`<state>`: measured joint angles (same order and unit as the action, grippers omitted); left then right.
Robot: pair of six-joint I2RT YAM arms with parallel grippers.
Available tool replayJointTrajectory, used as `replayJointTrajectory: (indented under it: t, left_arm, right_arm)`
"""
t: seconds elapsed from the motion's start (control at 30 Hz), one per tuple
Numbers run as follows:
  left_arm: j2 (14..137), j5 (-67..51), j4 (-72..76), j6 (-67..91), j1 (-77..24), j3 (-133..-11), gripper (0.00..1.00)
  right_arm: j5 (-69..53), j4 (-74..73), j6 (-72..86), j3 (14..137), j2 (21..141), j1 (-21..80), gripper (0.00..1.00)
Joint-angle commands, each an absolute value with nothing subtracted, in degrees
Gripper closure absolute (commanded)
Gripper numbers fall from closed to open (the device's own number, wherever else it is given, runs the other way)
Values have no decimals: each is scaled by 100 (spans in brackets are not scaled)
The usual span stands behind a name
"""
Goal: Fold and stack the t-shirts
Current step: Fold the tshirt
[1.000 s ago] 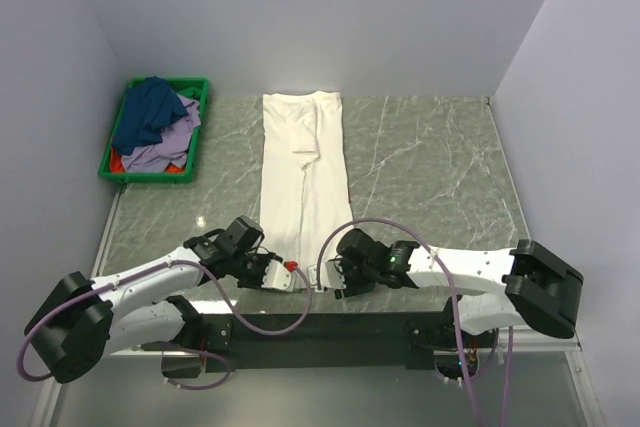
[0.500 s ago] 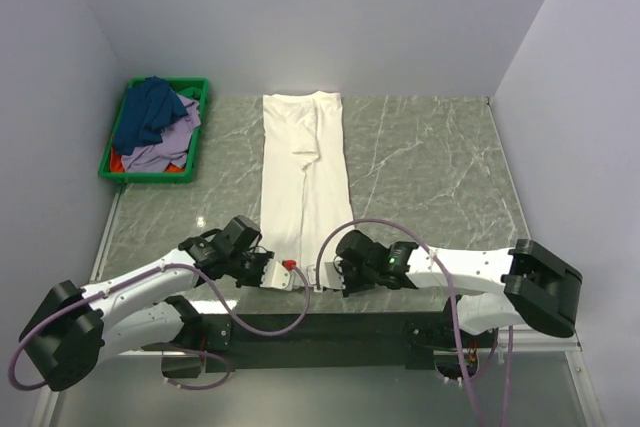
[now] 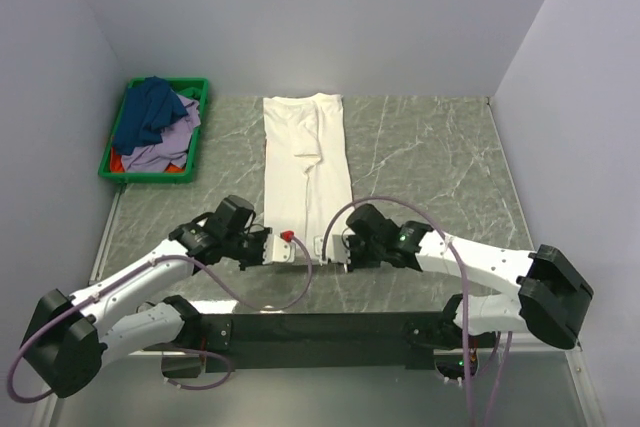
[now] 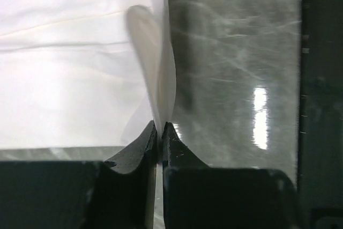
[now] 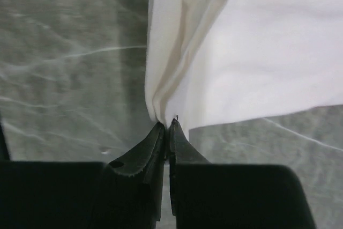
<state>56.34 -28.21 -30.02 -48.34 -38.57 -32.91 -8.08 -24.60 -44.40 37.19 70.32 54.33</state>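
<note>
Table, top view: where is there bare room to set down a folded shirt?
Widest bare table lies right of the white t-shirt, out to the wall. A narrower strip runs between it and the green crate. Crowded: the near edge, where left claw and right claw pinch its corners.

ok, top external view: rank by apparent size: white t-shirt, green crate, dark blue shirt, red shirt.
1. white t-shirt, long folded strip
2. green crate
3. dark blue shirt, heaped in the crate
4. red shirt, only a sliver shows under the others, so its true size is unknown
</note>
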Motion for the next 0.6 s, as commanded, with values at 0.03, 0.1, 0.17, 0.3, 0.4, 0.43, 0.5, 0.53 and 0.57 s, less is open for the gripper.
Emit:
replayJointTrajectory:
  t: [0.03,0.1,0.17,0.3,0.4,0.43,0.5,0.53,0.57]
  left_arm:
    - [5941,-2575,-2287,-4974,-3472,-3647,99]
    - [6046,-2418,-1891,-5220,-3340,-3665,99]
    - [6257,-2382,-1671,-5466,-3165,-3709,99]
    - [6897,-2513,-1249,-5695,-2866,-3981,99]
    - [7363,-2628,-1047,-5844,-2550,-4297,99]
    - [7470,-2689,-985,-5940,-2462,-4359,99]
    - [7768,-2759,-862,-6090,-2277,-4517,99]
    - [7874,-2812,-783,-6178,-2224,-4578,99]
    - [7988,-2847,-774,-6222,-2137,-4744,99]
  right_arm:
    - [-747,-2505,-5166,4359,7330,4871,100]
    - [-756,-2470,-5360,4534,7487,4712,100]
    - [-817,-2470,-5624,4736,7611,4501,100]
    - [-931,-2487,-6046,5088,8006,4176,100]
    - [-1037,-2514,-6266,5457,8349,3903,100]
    - [-1063,-2557,-6310,5580,8463,3824,100]
    - [-1142,-2619,-6450,5984,8805,3605,100]
    - [-1186,-2628,-6503,6116,8911,3534,100]
    - [-1230,-2654,-6547,6396,9130,3464,100]
